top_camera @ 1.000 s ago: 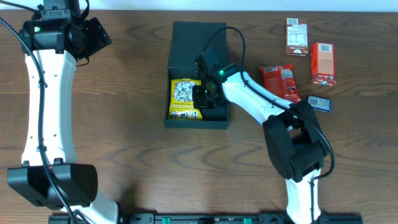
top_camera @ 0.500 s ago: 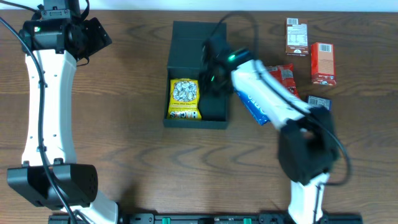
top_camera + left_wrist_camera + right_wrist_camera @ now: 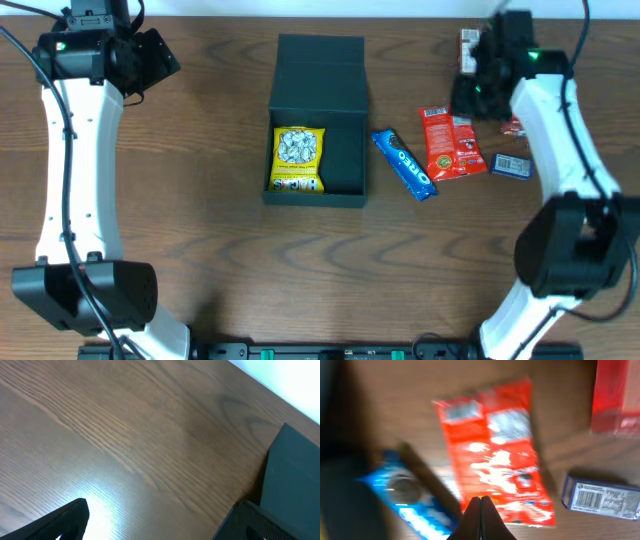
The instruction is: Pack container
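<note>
Right wrist view: the right claw (image 3: 481, 512) is pinched shut and empty above a glossy red snack packet (image 3: 495, 460), which lies between a blue cookie packet (image 3: 402, 497) and a small blue carton (image 3: 602, 497). The left claw (image 3: 160, 522) gapes wide over the brown wooden worktop (image 3: 125, 435). Mid-worktop, the matte black cardboard container (image 3: 318, 80) lies open, a yellow packet (image 3: 298, 158) inside.

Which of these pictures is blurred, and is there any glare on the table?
Right wrist view: strongly blurred, the red packet and blue packet are smeared. Left wrist view: sharp, with a bright glare patch on the table. Overhead view: evenly lit and sharp except for the blurred right arm.
</note>
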`<state>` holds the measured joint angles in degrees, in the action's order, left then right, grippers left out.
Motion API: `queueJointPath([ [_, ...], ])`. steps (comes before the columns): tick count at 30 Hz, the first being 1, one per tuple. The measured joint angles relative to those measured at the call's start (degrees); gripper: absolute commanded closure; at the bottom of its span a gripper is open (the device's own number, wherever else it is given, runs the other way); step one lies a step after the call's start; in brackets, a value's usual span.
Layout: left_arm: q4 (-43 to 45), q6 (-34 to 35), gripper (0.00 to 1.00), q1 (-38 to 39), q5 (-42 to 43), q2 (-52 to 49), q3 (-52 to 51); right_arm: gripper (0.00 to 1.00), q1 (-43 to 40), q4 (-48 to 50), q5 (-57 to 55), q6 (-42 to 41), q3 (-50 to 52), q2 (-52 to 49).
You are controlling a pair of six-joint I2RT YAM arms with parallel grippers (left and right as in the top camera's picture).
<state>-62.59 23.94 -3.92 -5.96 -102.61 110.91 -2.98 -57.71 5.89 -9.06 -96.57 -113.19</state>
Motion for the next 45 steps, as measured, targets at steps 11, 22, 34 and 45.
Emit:
queueJointPath([
  [11, 0.90, -0.02, 0.05, 0.00, 0.09, -1.22, 0.00, 0.32, -8.96, 5.14, 7.72, 8.44, 2.10, -6.99],
  [22, 1.05, -0.02, 0.05, 0.00, 2.60, -1.22, 0.00, 0.36, -8.94, 10.34, 11.50, 11.69, 2.10, -12.02],
  [34, 1.14, -0.02, 0.05, 0.00, 2.84, -1.22, 0.00, 0.99, -8.39, 10.43, 20.50, 12.55, 2.10, -13.53],
  [45, 1.14, -0.02, 0.05, 0.00, 2.97, -1.22, 0.00, 0.99, -7.65, 2.62, 34.69, 9.31, -14.62, -14.88],
])
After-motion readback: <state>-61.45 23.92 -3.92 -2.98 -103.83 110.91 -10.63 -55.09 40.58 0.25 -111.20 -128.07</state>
